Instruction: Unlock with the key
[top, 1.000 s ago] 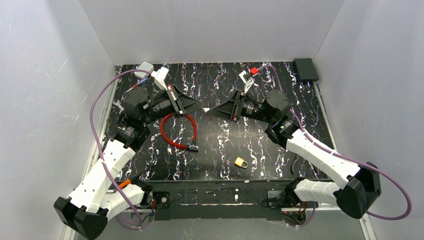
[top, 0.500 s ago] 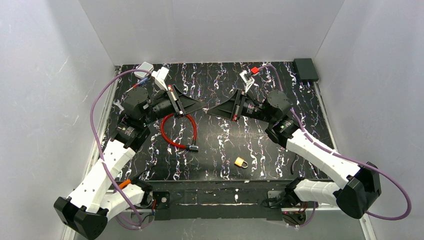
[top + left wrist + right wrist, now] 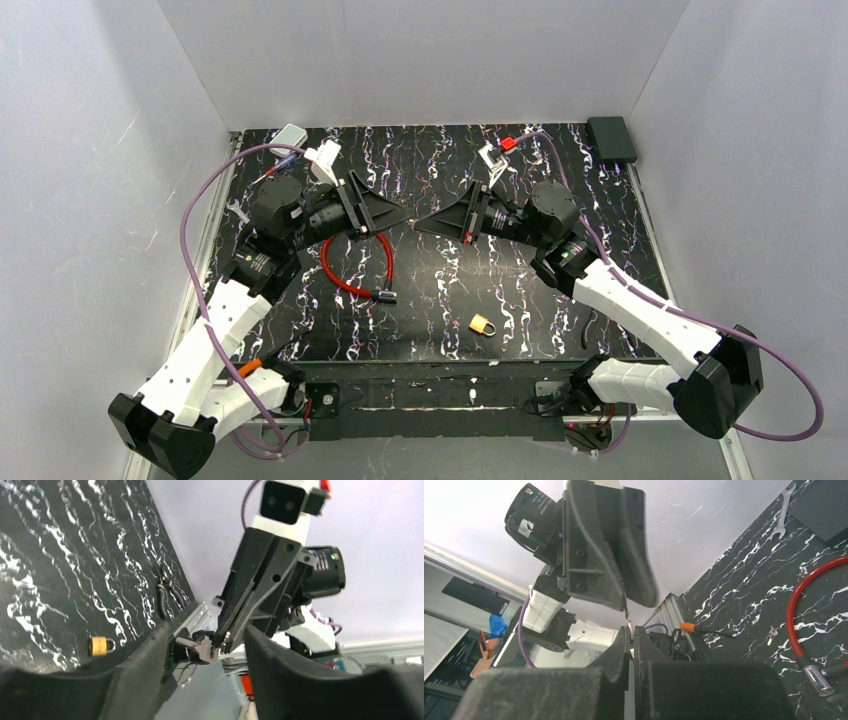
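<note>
Roughly level, key clenched in right tool, free end toward released left tool.

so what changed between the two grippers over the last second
The right gripper closed on the key and the left gripper opened and let it go, a mid-air handover. The padlock and the red cable lock did not move, and both arms stayed roughly in place.
</note>
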